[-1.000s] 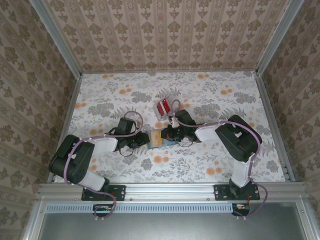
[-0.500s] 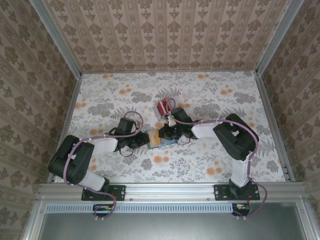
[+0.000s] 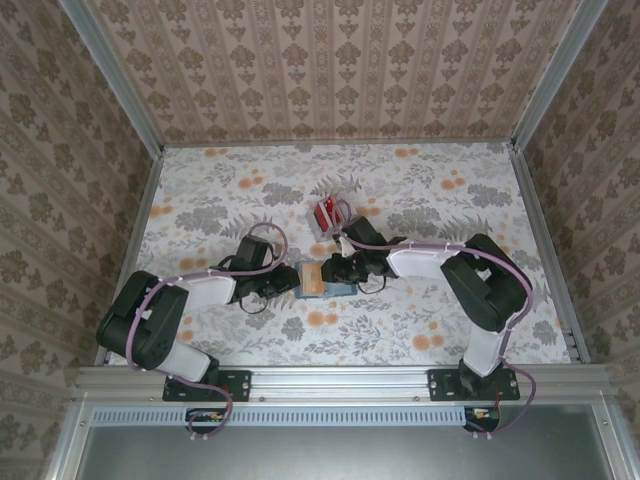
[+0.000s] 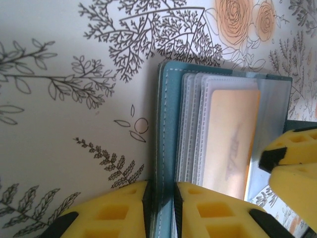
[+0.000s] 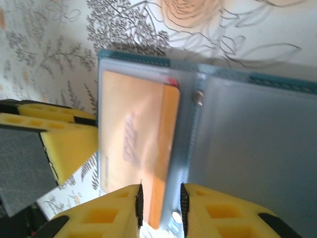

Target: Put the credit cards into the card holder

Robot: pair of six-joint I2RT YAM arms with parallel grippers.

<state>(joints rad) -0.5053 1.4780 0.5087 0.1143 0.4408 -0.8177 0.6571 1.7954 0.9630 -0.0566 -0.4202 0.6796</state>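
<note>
The card holder (image 3: 318,279) lies open on the flowered table between my two grippers, its tan pocket (image 3: 311,277) facing up. My left gripper (image 3: 289,281) is shut on the edge of its teal cover (image 4: 167,124), seen at the left gripper (image 4: 162,192). My right gripper (image 3: 334,270) hovers over the fold, open a little; in its wrist view the right gripper (image 5: 159,198) straddles the tan pocket's edge (image 5: 168,163) beside the spine. A red corner (image 5: 172,82) peeps from that pocket. More red credit cards (image 3: 327,212) stand farther back.
The red cards sit in a small clear stand (image 3: 338,213) just behind the wallet. Patterned walls and metal rails (image 3: 540,230) close in the table on three sides. Open table lies to the left and right of the arms.
My right gripper's jaws have parted from shut, and its arm has swung outward to the right, with the hand settling slightly nearer over the wallet. The left gripper has kept its hold.
</note>
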